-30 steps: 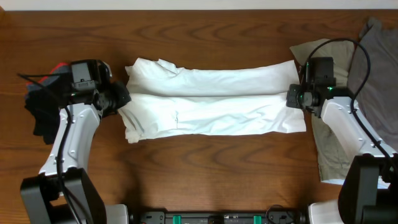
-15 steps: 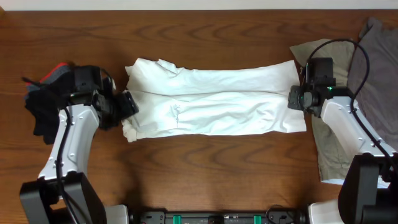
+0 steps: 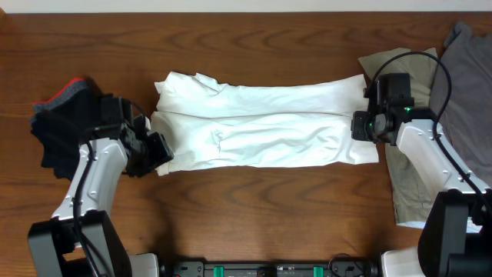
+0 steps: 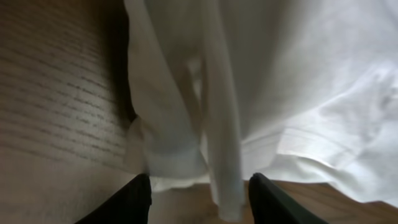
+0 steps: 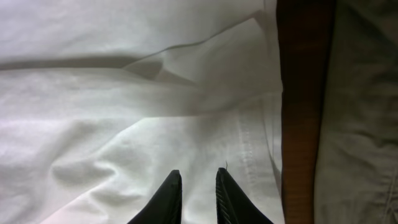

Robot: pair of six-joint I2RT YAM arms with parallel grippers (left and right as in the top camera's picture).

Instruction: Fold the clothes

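Seemingly, left gripper (image 4: 199, 190) astride T-shirt (image 4: 298, 74) edge.

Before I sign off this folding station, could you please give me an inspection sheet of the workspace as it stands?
Surface: brown wooden table, wood showing wherever no cloth lies.
Job's things: white T-shirt, folded lengthwise into a long wrinkled band across the middle.
Clutter: dark garment with red trim at the left end; olive garment and grey garment at the right end.
Grippers: left claw open, the shirt's left edge between its fingers; right claw over the shirt's right end, fingers nearly together, grip cannot be told.
Cables: black cable looping above the right arm.
Surroundings: arm bases at the near edge, a black bar with green pieces between them.
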